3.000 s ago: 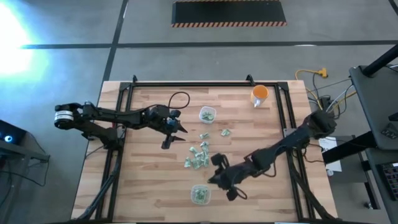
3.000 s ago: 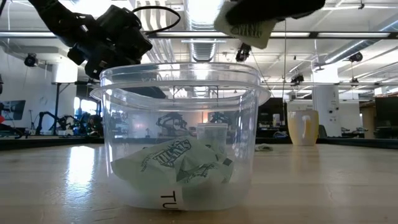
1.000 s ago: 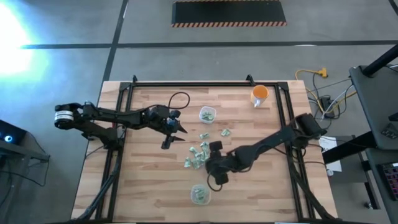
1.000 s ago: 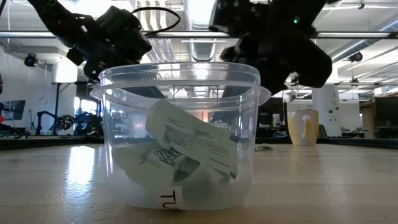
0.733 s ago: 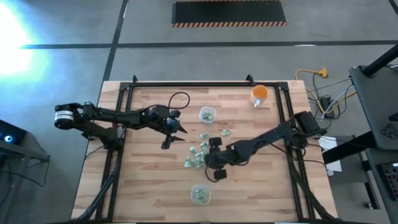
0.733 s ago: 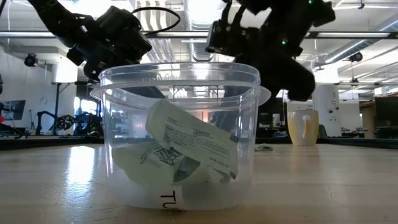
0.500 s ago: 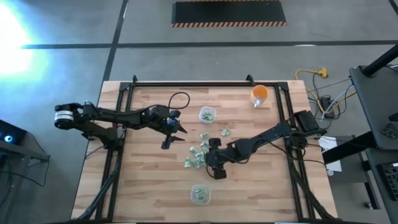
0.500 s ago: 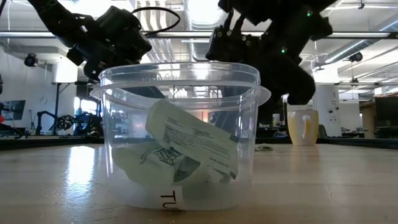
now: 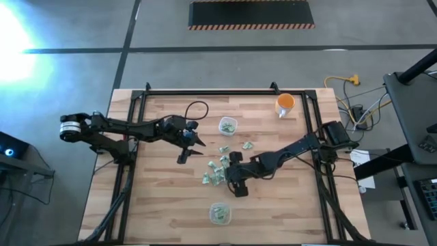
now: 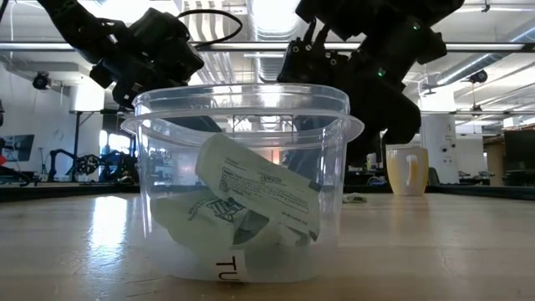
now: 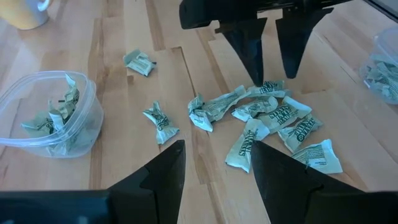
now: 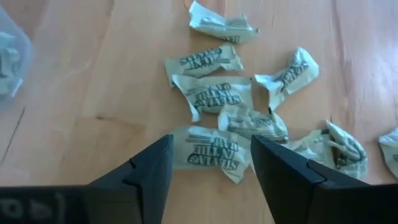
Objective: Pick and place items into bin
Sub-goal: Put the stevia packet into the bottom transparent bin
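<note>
Pale green wrapped items (image 9: 217, 171) are lying heaped mid-counter, and the right pincer (image 9: 236, 186) is hanging over their edge, fingers spread and empty, lining up a grab. Left pincer (image 9: 188, 149) is waiting wide nearby; the bin (image 9: 219, 214) is sitting close behind.

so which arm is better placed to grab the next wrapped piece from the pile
Right. The right gripper hangs open directly over the pile of wrapped pieces, its fingers straddling one in its wrist view. The left gripper, also open, waits farther off toward the table's left side.
</note>
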Robot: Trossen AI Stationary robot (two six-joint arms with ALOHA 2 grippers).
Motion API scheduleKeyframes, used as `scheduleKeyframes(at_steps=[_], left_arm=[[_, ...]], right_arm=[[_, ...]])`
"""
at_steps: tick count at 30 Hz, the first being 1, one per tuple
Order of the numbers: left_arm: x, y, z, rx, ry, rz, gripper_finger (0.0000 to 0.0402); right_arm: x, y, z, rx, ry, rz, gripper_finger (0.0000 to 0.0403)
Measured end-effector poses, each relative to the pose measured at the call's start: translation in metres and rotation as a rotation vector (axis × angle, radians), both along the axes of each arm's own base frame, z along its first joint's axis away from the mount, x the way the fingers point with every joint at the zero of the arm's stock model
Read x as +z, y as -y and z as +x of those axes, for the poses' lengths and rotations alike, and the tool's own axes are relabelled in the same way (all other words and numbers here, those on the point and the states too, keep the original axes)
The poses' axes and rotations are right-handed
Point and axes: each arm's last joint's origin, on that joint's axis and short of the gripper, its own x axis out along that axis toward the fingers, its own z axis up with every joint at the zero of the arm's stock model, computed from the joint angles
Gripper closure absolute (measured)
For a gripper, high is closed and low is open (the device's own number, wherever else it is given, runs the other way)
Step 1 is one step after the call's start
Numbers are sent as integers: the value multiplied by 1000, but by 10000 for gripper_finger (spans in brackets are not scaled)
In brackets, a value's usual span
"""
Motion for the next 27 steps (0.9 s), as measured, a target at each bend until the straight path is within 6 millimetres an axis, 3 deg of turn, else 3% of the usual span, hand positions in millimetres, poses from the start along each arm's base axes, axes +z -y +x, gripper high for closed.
scheduleKeyframes(at_steps=[19,27], left_arm=[[0,0,0,0,0,0,235],[0,0,0,0,-2,0,235]], right_arm=[[-3,-2,-1,25,60,24,204],[-24,-4,7,51,18,-3,204]])
